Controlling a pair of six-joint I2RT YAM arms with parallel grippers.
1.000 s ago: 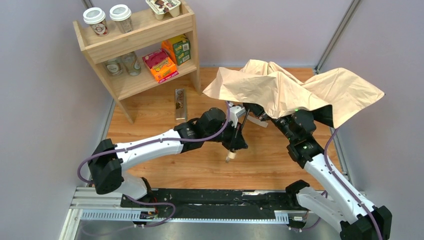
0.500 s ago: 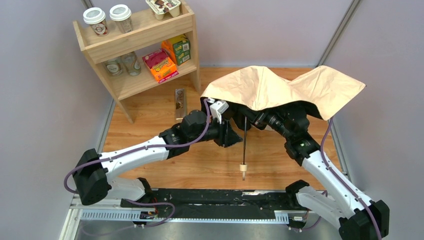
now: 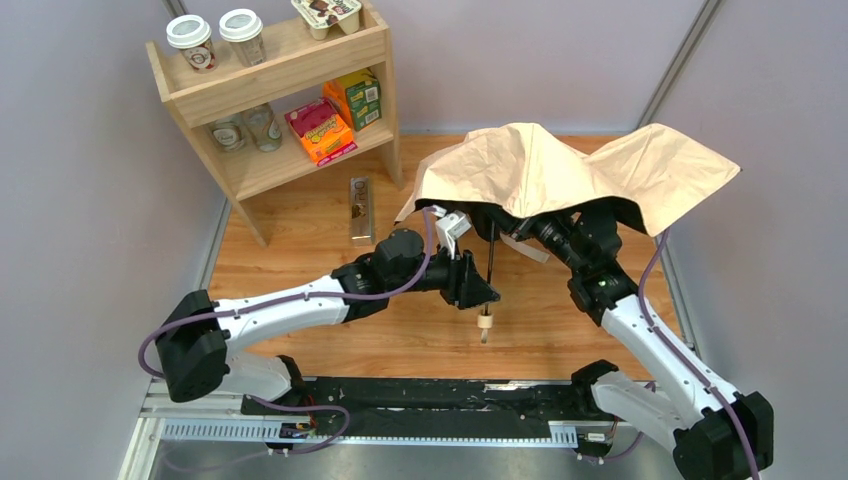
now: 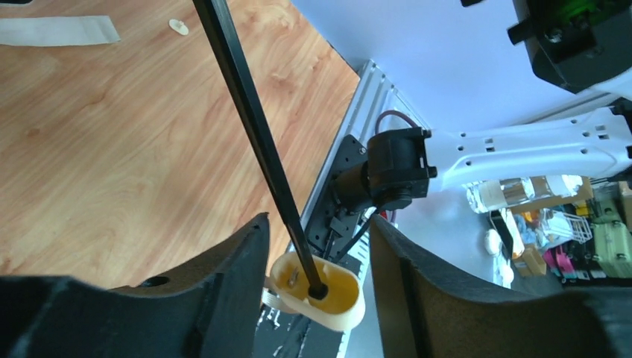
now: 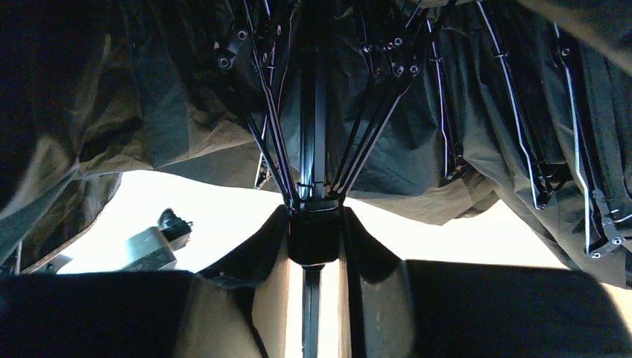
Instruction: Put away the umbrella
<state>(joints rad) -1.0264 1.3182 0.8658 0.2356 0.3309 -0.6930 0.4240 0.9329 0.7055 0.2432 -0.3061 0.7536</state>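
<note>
Top external view: the right gripper (image 5: 314,242) is hidden under the umbrella (image 3: 570,175), whose rumpled beige fabric canopy (image 3: 650,170) is held spread above the far right of the wooden surface (image 3: 300,250). From the right wrist, that gripper is seen clamped on the black hub where the thin metal ribs (image 5: 447,112) meet; the dark lining is cut off at the top and sides. The slim black shaft (image 4: 253,127) passes between the widely spread fingers of the left gripper (image 4: 319,224) and is not seen to be touched. The pale rounded knob (image 4: 332,294) is seen just past them.
</note>
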